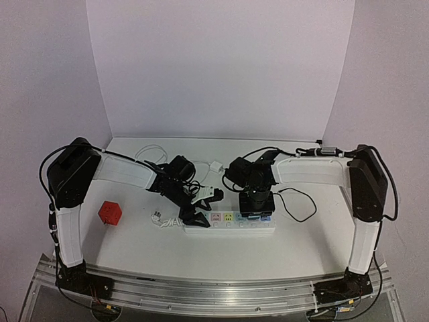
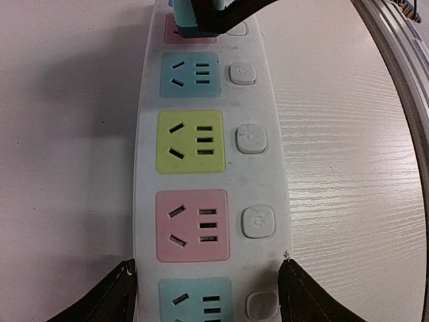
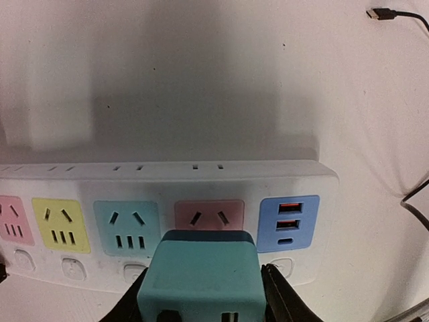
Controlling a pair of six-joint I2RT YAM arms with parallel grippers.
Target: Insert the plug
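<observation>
Teal plug (image 3: 198, 272) grasped in right gripper (image 3: 204, 298), over pink socket (image 3: 209, 213) beside blue end of power strip (image 3: 167, 176) — strip sides clamped by left gripper (image 2: 206, 278)

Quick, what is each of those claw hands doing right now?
The left fingers are closed on the sides of the power strip.
The right fingers are closed on the teal plug.

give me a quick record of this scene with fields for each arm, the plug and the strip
left gripper: jaws clamped across the power strip, one on each long edge
right gripper: jaws shut on the teal plug
plug position: over the pink socket beside the blue USB panel
plug seated: cannot tell
elsewhere: red cube, left of the strip
</observation>
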